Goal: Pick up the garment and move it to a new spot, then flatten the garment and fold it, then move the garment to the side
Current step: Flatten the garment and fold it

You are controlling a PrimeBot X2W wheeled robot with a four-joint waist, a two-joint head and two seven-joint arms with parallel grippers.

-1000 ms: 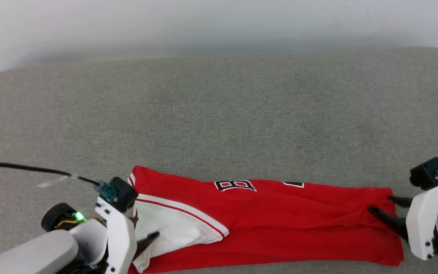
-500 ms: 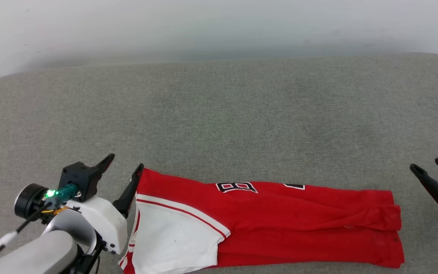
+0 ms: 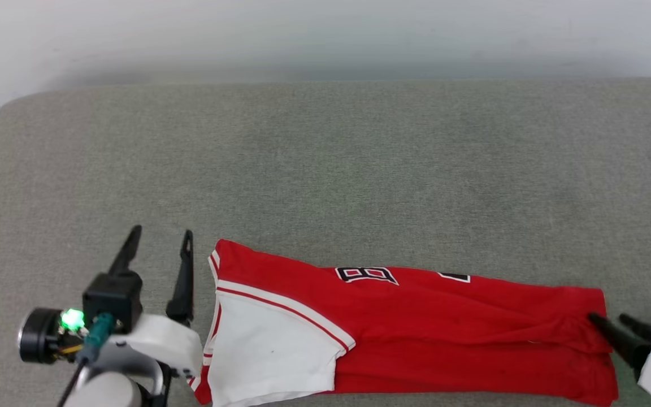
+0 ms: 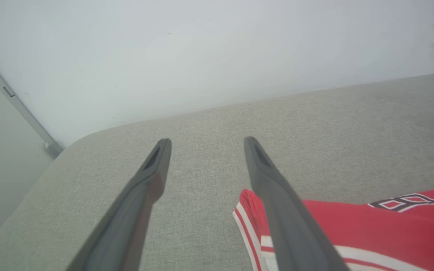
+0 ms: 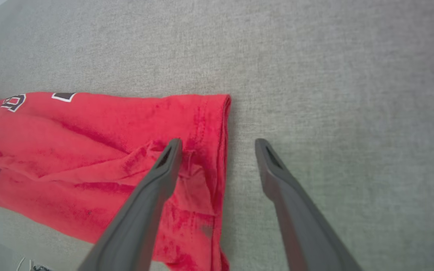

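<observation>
The garment (image 3: 416, 328) lies folded into a long red band on the cushion (image 3: 325, 169), stretched between the two grippers. The head view shows its whole length: the white sleeve with striped trim just right of the left gripper (image 3: 161, 232), part of the black lettering along the far fold, and the hem under the tips of the right gripper (image 3: 605, 316). The left wrist view adds that the left gripper (image 4: 206, 141) is spread wide and empty. Its right finger crosses the garment's (image 4: 371, 229) striped corner and its left finger is over bare cushion, both pointing toward the wall (image 4: 217, 49). The right wrist view shows the right gripper (image 5: 217, 142) also wide and holding nothing, astride the hem. Its left finger is above the creased garment (image 5: 89, 150) and its right finger is over cushion just past the edge. Whether either finger touches the cloth I cannot tell.
</observation>
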